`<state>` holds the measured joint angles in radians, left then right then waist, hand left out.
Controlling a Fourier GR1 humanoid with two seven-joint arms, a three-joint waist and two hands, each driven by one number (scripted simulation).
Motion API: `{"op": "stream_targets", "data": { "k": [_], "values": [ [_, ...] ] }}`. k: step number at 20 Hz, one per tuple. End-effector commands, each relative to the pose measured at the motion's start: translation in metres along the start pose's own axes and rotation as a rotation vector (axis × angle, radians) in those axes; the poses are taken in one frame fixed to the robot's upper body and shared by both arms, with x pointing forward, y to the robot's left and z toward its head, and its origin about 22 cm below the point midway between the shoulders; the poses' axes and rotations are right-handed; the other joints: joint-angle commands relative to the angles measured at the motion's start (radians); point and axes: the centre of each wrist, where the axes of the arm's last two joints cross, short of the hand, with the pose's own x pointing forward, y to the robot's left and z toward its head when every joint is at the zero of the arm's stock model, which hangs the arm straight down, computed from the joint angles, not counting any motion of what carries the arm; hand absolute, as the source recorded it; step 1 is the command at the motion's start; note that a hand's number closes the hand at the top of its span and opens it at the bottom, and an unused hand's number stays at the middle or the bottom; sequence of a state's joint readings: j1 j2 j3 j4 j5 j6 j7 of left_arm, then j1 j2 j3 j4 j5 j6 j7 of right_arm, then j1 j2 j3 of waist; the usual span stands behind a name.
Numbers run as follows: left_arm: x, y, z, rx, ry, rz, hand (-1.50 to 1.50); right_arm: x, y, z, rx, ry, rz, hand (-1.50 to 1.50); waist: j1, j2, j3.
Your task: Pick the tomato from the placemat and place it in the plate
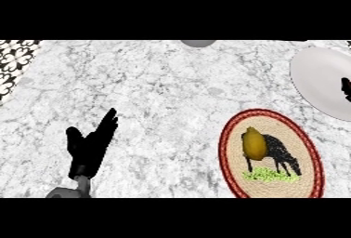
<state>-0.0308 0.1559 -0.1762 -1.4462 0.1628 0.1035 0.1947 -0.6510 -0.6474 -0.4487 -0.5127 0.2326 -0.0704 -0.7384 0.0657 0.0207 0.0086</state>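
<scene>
The tomato [254, 143] lies on the placemat [302, 135] at four o'clock. The left hand [87, 148], at eight, spreads wide; the right hand [347, 88] cannot be read.

The matte black left hand [87, 148] has slim, tapering fingers [108, 123] and a shorter, blunter thumb [73, 137]. A narrow dark wrist [82, 179] joins it to a rounded grey forearm [66, 192]. Only a black sliver of the right hand [347, 88] shows.

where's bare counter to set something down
Bare counter runs wide between the left hand and the placemat, up to the grey object. Crowded at right: placemat with the yellow fruit, plate just above.
</scene>
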Motion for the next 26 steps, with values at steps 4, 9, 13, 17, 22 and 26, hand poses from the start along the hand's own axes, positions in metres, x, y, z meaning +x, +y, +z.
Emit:
{"op": "stream_targets", "data": {
  "k": [4, 9, 13, 17, 22, 26],
  "values": [
    [-0.003, 0.000, -0.001, -0.033, 0.027, 0.000, 0.00, -0.009, -0.012, -0.003, 0.063, 0.178, 0.106, 1.50, 0.040, 0.023, -0.003],
    [-0.005, -0.022, -0.007, -0.047, 0.019, 0.001, 0.00, -0.010, 0.001, -0.002, 0.292, 0.205, 0.222, -1.50, 0.049, 0.030, -0.001],
    [0.007, -0.008, -0.010, -0.055, 0.006, -0.027, 0.00, -0.008, 0.008, -0.005, 0.340, 0.175, 0.127, -1.50, 0.049, 0.033, 0.002],
    [0.004, -0.006, -0.008, -0.031, 0.009, -0.012, 0.00, -0.002, 0.011, -0.014, 0.281, 0.119, -0.056, -1.50, 0.047, 0.030, 0.004],
    [0.007, -0.012, -0.012, -0.031, 0.015, -0.006, 0.00, -0.004, 0.019, -0.013, 0.146, 0.101, -0.261, -1.50, 0.029, 0.031, 0.004],
    [-0.002, -0.005, -0.002, -0.031, 0.015, 0.000, 0.00, -0.007, -0.030, -0.012, 0.105, 0.149, -0.302, -1.50, 0.029, 0.027, 0.003]
  ]
}}
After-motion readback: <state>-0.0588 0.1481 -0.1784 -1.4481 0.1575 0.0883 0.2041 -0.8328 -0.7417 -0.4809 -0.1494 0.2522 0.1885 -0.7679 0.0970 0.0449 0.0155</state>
